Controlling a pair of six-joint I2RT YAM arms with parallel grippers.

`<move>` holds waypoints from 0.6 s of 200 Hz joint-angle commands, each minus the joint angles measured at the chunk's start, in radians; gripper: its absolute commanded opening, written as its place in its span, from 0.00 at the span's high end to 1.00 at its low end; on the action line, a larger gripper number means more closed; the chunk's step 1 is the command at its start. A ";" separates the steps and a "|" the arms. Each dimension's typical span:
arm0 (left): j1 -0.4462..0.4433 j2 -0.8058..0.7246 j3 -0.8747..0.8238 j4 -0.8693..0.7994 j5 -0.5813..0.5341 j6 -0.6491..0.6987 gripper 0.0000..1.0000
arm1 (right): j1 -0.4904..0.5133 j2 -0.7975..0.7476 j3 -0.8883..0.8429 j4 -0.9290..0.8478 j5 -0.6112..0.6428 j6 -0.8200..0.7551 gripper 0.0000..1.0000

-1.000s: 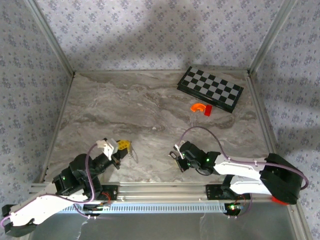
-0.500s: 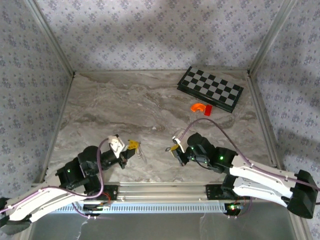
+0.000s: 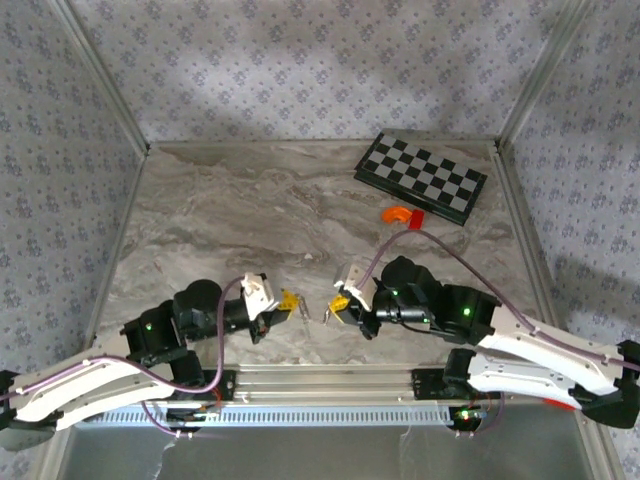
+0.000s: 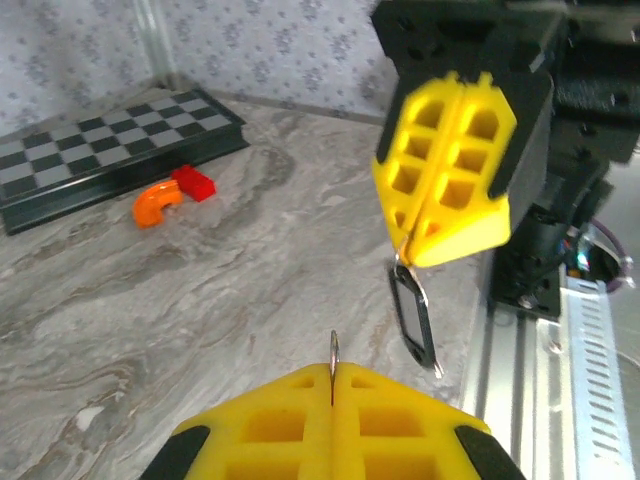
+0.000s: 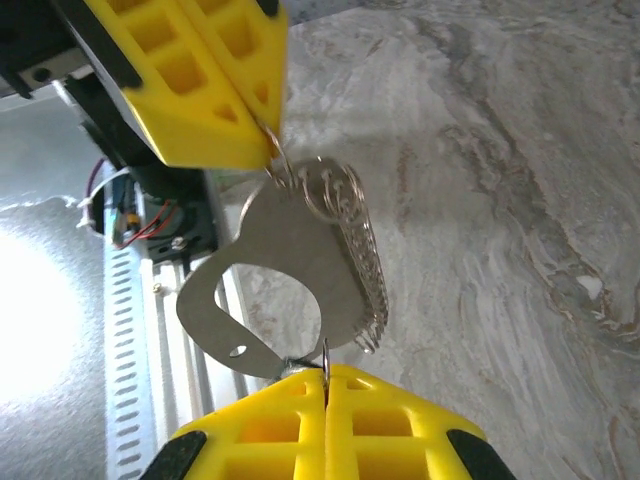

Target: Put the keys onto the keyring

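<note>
Item: marble-patterned grey tabletop [image 3: 250, 210] with two arms meeting near its front edge. Left gripper [image 3: 290, 300]: yellow ribbed fingers pressed fully together, pinching the top of the keys [image 5: 275, 265], pale silvery flat metal pieces with small wire rings and toothed edges. The keys hang off the table below the fingertips. Right gripper [image 3: 340, 301]: yellow fingers likewise clamped together, gripping the keyring [image 4: 422, 325], a small dark-rimmed open metal loop on a small wire ring. The keyring dangles beneath that fingertip, clear of the tabletop. The two fingertip pairs face each other, just apart, with keys and keyring between them; whether the two touch cannot be told. Also present, far right of the table: a black-and-white chequered folding board [image 3: 421, 177], with an orange curved plastic piece [image 3: 396, 213] and a small red block [image 3: 415, 221] just in front of it.
</note>
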 commanded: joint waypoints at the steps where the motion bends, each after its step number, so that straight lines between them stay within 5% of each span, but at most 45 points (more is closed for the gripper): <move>1: -0.017 0.008 0.058 0.002 0.070 0.058 1.00 | 0.011 0.023 0.074 -0.127 -0.059 -0.051 1.00; 120: -0.026 0.003 0.053 0.008 0.125 0.061 1.00 | 0.085 0.122 0.180 -0.148 0.005 -0.116 1.00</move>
